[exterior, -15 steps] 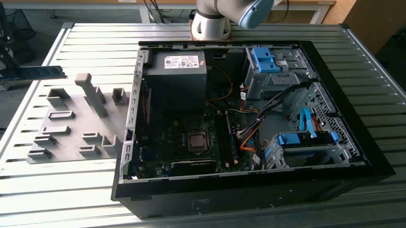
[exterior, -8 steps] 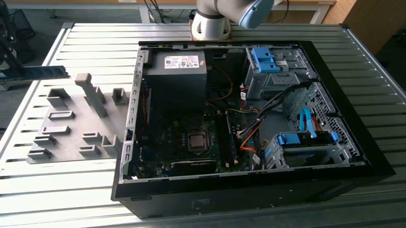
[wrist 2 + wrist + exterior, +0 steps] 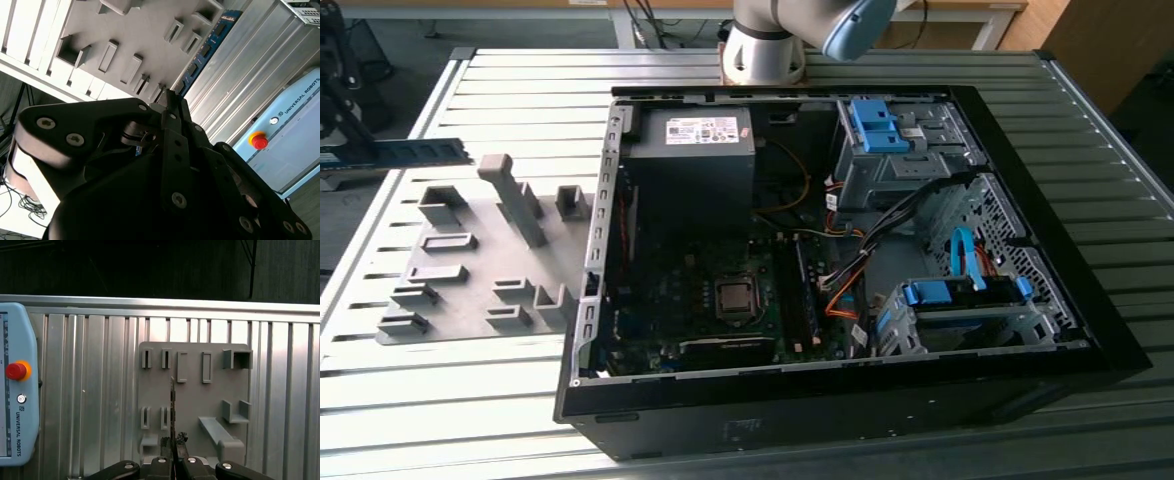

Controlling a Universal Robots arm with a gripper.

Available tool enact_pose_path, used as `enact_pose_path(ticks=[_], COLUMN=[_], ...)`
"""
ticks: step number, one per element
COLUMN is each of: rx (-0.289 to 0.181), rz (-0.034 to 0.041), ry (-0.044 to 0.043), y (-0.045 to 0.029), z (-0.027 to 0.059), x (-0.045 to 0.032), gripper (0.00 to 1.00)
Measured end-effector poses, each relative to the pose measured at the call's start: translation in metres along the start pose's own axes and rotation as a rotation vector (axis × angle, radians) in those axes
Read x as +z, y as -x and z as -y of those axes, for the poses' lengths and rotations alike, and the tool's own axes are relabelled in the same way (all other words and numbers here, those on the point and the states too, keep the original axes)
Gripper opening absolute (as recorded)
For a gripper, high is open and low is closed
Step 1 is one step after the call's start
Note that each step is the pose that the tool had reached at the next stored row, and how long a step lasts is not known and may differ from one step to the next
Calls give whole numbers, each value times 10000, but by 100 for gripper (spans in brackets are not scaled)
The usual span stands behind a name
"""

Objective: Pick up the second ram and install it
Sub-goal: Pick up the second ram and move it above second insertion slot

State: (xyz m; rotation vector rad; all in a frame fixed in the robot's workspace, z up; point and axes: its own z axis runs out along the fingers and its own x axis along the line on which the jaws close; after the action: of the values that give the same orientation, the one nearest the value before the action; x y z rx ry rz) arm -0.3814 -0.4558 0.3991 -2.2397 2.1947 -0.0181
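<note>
Right between the jaws, pinched tight: the second ram (image 3: 173,405), edge-on in the first wrist view, just a thin dark sliver poking straight out of the gripper (image 3: 174,442). Clamped fully shut on one end of the stick, black metal fingers (image 3: 181,439) flat against both faces. Looks flat and blue from the second wrist view, with a row of small black rectangular chips (image 3: 206,50) down its length. Hangs level in the exterior view, way off at that view's left edge, free end near the tallest block of the holder plate (image 3: 480,255). Matte grey plastic, that plate, dotted with boxy slotted blocks and little U-shaped cradles. Sits on a ribbed aluminium table (image 3: 560,70), all long shiny slats. Further toward the exterior view's right, well apart from the stick: open black PC case (image 3: 854,425), boxy metal frame, blue plastic latches and orange cables inside. Also, in the first wrist view, a smooth pale blue pendant (image 3: 17,390) with a round red button.
</note>
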Motion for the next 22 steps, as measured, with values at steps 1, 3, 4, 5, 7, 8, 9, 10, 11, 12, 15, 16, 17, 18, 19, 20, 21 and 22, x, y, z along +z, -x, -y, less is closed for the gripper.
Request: enact_pose_path(ticks=[1,3,4,5,7,8,9,10,11,12,15,16,17,18,19,20,21,22], rx=[0,1,0,0,1,1,1,0,0,1,0,0,0,0,0,0,0,0], rz=[0,0,0,-1,0,0,0,0,0,0,0,0,-1,0,0,0,0,0], ry=[0,1,0,1,0,0,0,-1,0,0,0,1,0,-1,0,0,0,0], y=[0,0,0,0,-1,-1,-1,-1,-1,-2,-2,-2,-2,-3,-3,-3,-3,-3], z=[6,19,26,34,48,55,62,70,79,88,112,121,130,139,149,158,167,176], x=[0,0,0,0,0,1,1,1,1,1,1,1,1,2,2,2,2,2], gripper=[14,14,14,14,14,14,14,14,14,14,14,14,14,14,14,14,14,14])
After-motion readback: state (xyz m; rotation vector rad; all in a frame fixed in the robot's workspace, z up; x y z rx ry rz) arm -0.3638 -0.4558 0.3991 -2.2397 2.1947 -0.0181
